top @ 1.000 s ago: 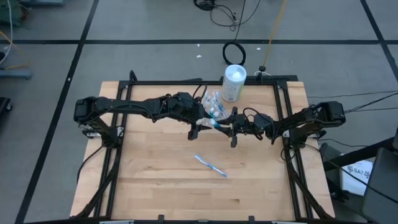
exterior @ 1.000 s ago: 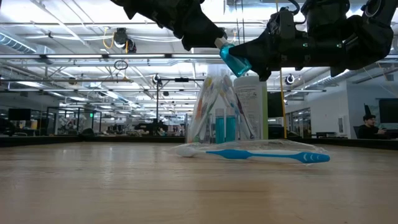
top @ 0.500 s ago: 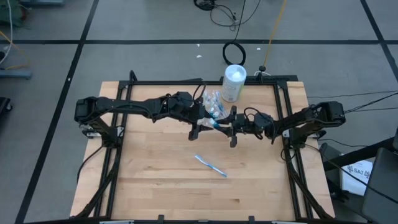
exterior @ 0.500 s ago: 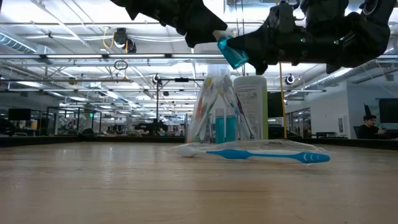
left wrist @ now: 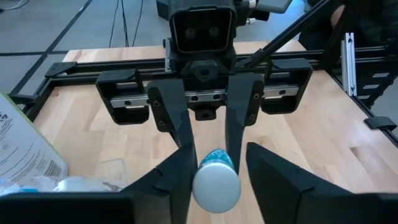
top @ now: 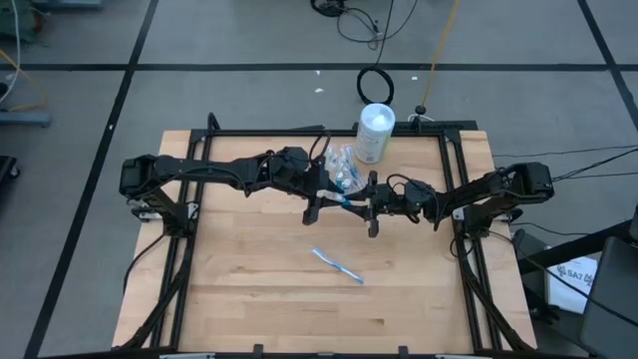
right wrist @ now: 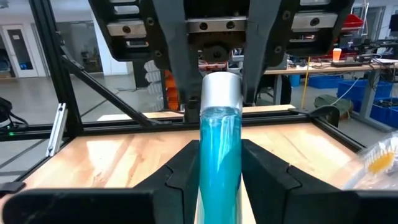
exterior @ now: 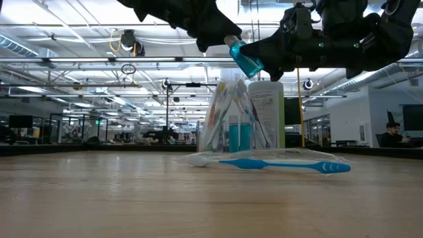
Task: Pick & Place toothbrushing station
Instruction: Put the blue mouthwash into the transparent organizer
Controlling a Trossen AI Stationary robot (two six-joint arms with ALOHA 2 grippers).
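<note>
**Q:** Two arms meet above the middle of the table; what sits between them?

**A:** One small blue toothpaste tube point(exterior: 246, 58), lifted clear of the wood; the left gripper point(top: 327, 195) closes its fingers on the white cap end, and the right gripper point(top: 371, 205) closes on the blue body; only the right wrist view shows fingers pressed against the tube's sides, so it looks like a hand-over in mid-air.

**Q:** How much of the station is already packed?

**A:** A crinkly clear plastic bag point(top: 341, 168) stands near the table's far edge, just beside a white canister point(top: 375, 132); the low view shows pastel toothbrushes point(exterior: 221, 112) and blue tubes upright inside it; I judge most of the set is in.

**Q:** What remains?

**A:** One blue toothbrush point(top: 337, 265) lies flat on the wooden table point(top: 239, 299), well apart from the bag, untouched; the held tube also still needs placing; I cannot tell whether anything else is missing.
</note>
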